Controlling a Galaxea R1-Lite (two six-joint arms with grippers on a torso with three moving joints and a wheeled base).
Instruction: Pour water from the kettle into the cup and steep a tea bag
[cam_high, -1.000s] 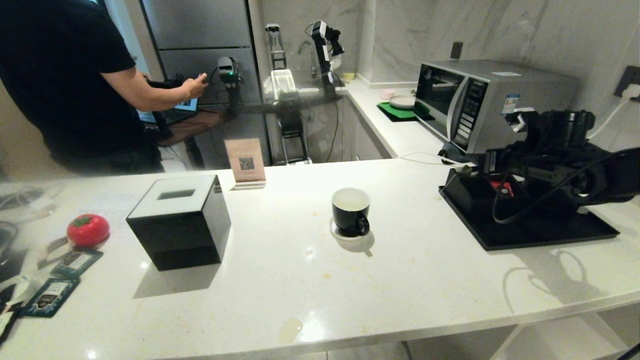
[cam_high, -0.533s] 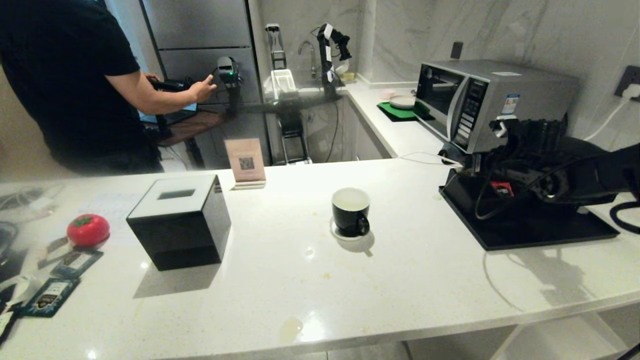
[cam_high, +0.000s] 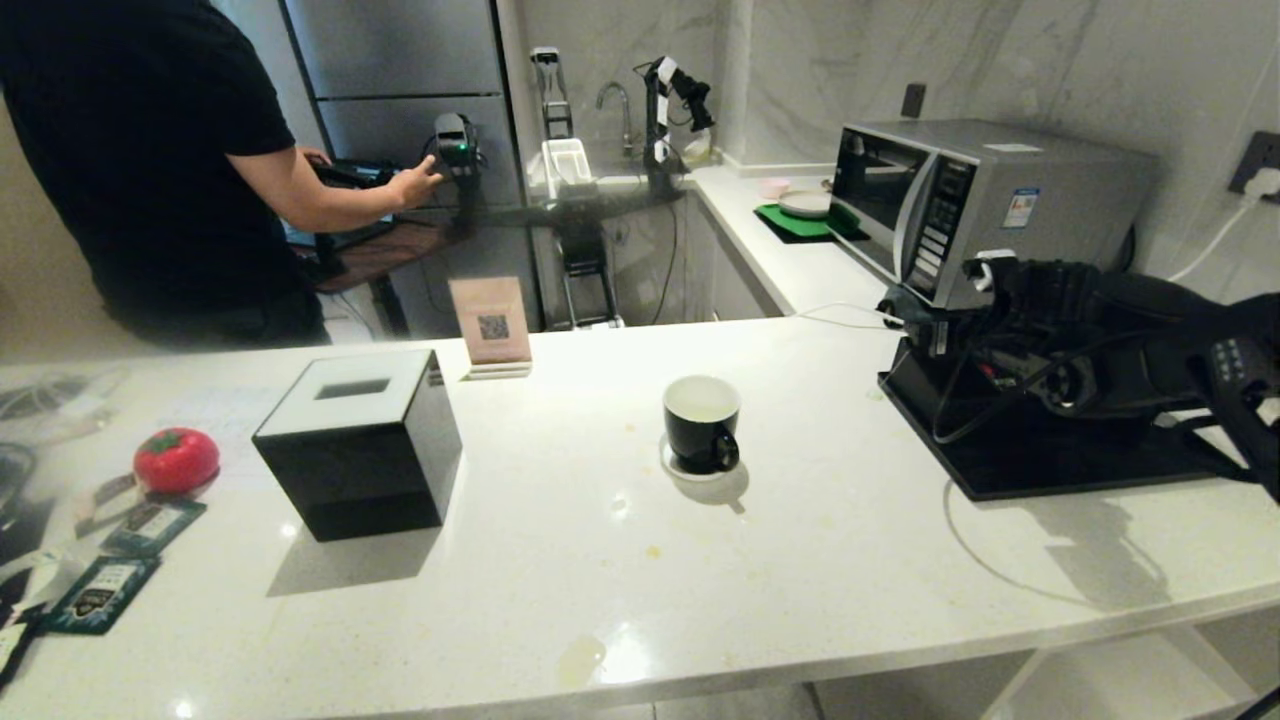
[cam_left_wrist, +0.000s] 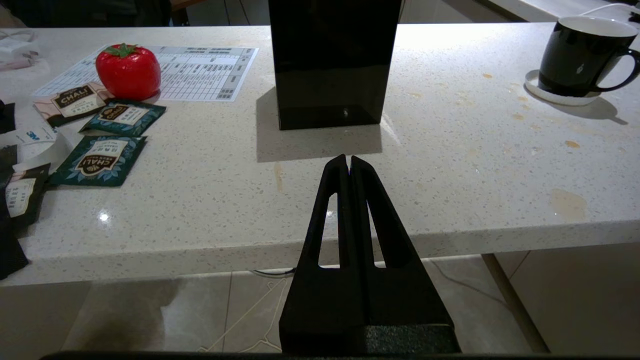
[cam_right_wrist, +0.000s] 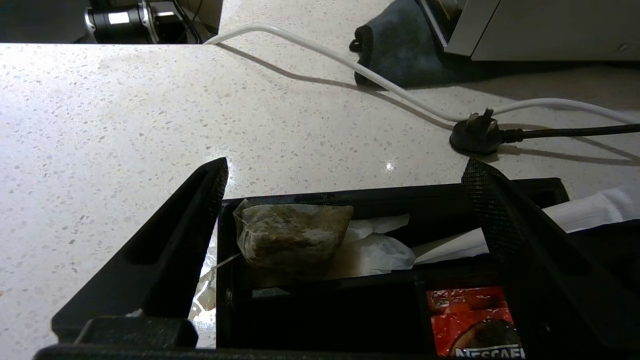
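Glossy black cup (cam_high: 701, 423) (white inside), red tomato (cam_high: 176, 460).

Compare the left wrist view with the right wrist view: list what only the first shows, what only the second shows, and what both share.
Only the left wrist view: the shut left gripper, the cup on its coaster, the black cube box, a red tomato-shaped object and teal tea packets.

Only the right wrist view: the open right gripper, the tea bag in a black organiser tray, a Nescafe sachet and an unplugged plug.

Both: the speckled white countertop.
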